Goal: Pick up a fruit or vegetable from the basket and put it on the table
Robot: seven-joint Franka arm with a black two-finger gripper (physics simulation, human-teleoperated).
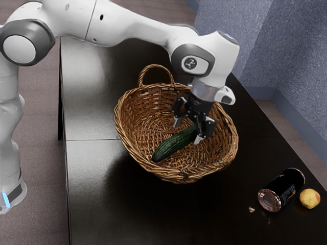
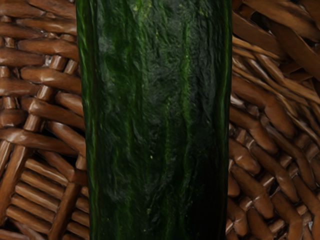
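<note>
The black gripper [image 1: 187,131] is inside the wicker basket [image 1: 125,132], over the upper end of a dark green cucumber [image 1: 172,146]. Its fingers stand apart, one on each side of the cucumber, and a gap shows between the cucumber and the finger nearer the basket's handle. The cucumber lies slantwise in the basket, its far end partly hidden by the hand. In the wrist view the cucumber [image 2: 157,120] runs lengthwise right under the hand, with basket weave [image 2: 42,105] on both sides of it.
The basket's looped handle [image 1: 153,67] rises at its back rim, and its walls surround the gripper. On the dark table [image 1: 97,199], toward the exterior view's lower right, a black can [image 1: 283,189] lies on its side beside a yellow round fruit [image 1: 309,198].
</note>
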